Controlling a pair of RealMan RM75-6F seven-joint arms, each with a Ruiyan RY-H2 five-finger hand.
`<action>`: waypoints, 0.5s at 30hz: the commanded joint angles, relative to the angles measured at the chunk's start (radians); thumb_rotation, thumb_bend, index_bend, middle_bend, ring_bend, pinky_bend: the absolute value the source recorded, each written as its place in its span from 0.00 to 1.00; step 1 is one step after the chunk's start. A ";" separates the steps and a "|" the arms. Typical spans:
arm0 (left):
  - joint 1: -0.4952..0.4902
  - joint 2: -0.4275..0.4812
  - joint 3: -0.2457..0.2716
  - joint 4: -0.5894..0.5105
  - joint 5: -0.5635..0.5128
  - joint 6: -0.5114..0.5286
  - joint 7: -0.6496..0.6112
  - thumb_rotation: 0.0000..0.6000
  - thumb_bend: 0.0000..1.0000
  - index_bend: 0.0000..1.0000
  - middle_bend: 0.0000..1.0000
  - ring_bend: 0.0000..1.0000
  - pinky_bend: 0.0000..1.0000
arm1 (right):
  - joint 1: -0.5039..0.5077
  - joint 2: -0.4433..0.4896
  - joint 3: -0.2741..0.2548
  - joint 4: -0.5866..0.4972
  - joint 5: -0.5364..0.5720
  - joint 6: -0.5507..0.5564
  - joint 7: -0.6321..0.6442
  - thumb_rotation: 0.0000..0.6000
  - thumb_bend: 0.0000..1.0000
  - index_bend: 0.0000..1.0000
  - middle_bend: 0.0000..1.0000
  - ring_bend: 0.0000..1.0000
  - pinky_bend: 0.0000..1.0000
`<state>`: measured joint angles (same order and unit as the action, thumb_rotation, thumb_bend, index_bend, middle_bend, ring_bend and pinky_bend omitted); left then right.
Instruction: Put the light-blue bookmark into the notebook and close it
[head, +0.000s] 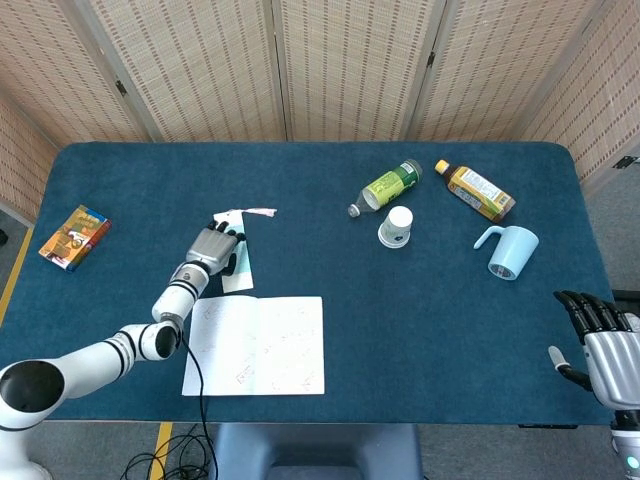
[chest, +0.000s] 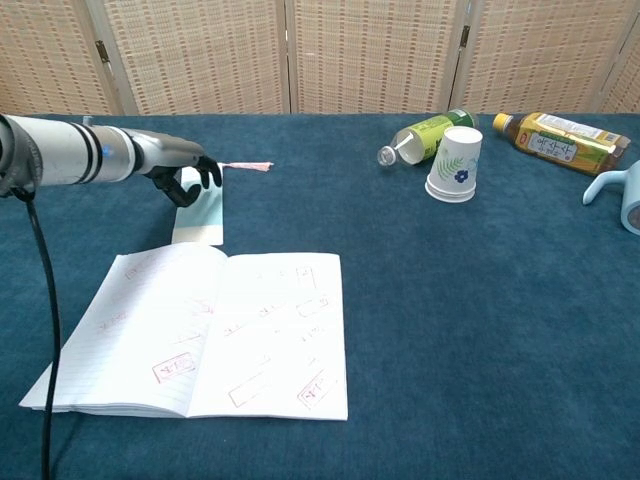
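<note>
The light-blue bookmark (head: 239, 270) (chest: 200, 220) lies just beyond the open notebook's (head: 258, 345) (chest: 200, 335) left page, its pink tassel (head: 256, 211) (chest: 246, 166) trailing to the right. My left hand (head: 210, 248) (chest: 181, 177) has its fingers curled over the bookmark's far end and rests on it there; the near end touches the cloth by the notebook's top edge. The notebook lies flat, stamped pages up. My right hand (head: 600, 335) hangs off the table's front right corner, fingers spread and holding nothing; only the head view shows it.
A snack box (head: 74, 236) lies at the far left. At the back right lie a green bottle (head: 385, 186) (chest: 425, 135) and an amber bottle (head: 477, 191) (chest: 560, 142), beside an upturned paper cup (head: 396, 227) (chest: 455, 165) and a blue mug (head: 508, 251) (chest: 625, 195).
</note>
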<state>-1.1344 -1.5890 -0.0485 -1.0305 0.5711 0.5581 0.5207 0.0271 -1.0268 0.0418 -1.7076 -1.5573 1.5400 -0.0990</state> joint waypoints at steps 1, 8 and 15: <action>0.013 0.057 0.039 -0.076 -0.046 0.044 0.045 0.71 0.74 0.20 0.23 0.05 0.09 | 0.000 -0.001 -0.001 0.000 -0.004 0.001 0.003 1.00 0.24 0.14 0.18 0.14 0.20; 0.088 0.117 0.067 -0.180 0.162 0.182 -0.006 1.00 0.73 0.18 0.24 0.05 0.09 | 0.000 -0.002 -0.003 0.000 -0.018 0.007 0.006 1.00 0.24 0.14 0.18 0.14 0.20; 0.177 0.106 0.095 -0.119 0.444 0.272 -0.161 1.00 0.38 0.12 0.19 0.05 0.09 | 0.004 -0.004 -0.005 -0.004 -0.027 0.002 0.002 1.00 0.24 0.14 0.18 0.14 0.20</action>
<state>-1.0140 -1.4835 0.0258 -1.1775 0.8906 0.7695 0.4472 0.0310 -1.0308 0.0365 -1.7118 -1.5839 1.5424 -0.0971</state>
